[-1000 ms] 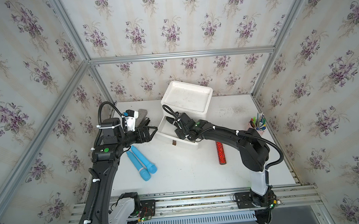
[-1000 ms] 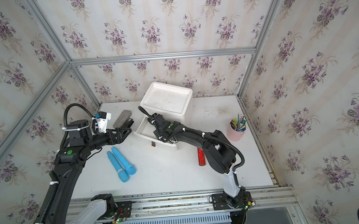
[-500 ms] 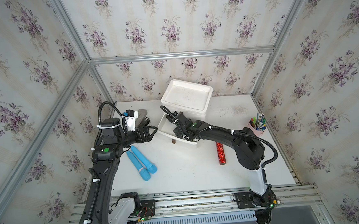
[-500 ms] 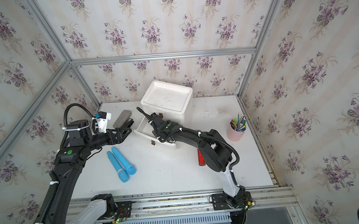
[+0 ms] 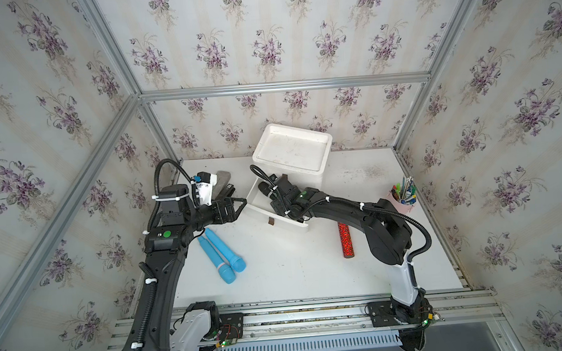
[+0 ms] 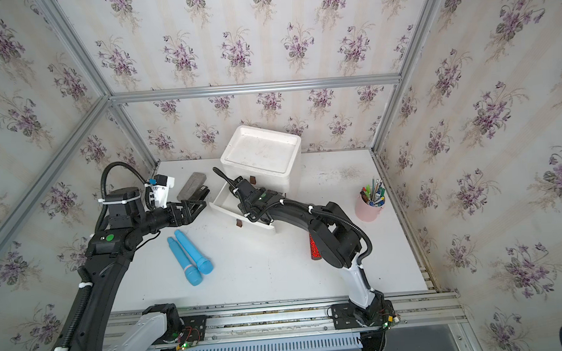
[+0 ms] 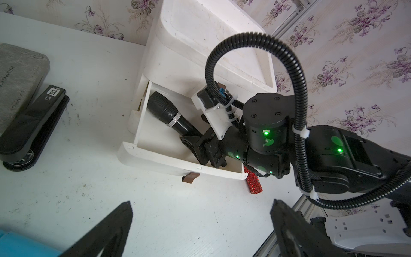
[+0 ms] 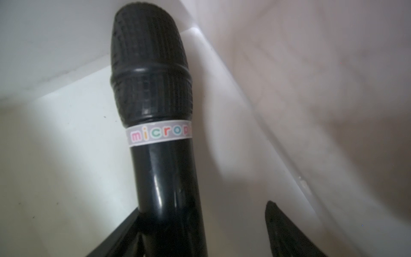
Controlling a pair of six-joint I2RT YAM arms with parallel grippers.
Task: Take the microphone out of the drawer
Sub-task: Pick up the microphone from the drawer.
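Observation:
A black microphone (image 8: 153, 111) with a pale label band lies in the pulled-out white drawer (image 7: 169, 164), head toward the back corner. Both top views show the drawer (image 5: 277, 218) under the white cabinet (image 5: 293, 149). My right gripper (image 8: 203, 207) reaches down into the drawer, open. The microphone's handle lies between its fingers, against one finger and with a gap to the other finger (image 8: 287, 231). The left wrist view shows that gripper (image 7: 191, 142) at the handle end. My left gripper (image 5: 241, 203) hovers open and empty over the table, left of the drawer (image 6: 242, 215).
Two blue microphone-shaped toys (image 5: 224, 256) lie side by side at the front left. A red glitter cylinder (image 5: 346, 239) lies right of the drawer, and a pink pen cup (image 5: 403, 199) stands at the right edge. A black stapler (image 7: 33, 124) and a grey case (image 7: 17, 75) sit at the back left.
My right gripper has shifted slightly deeper along the drawer toward the microphone. The left arm has not moved.

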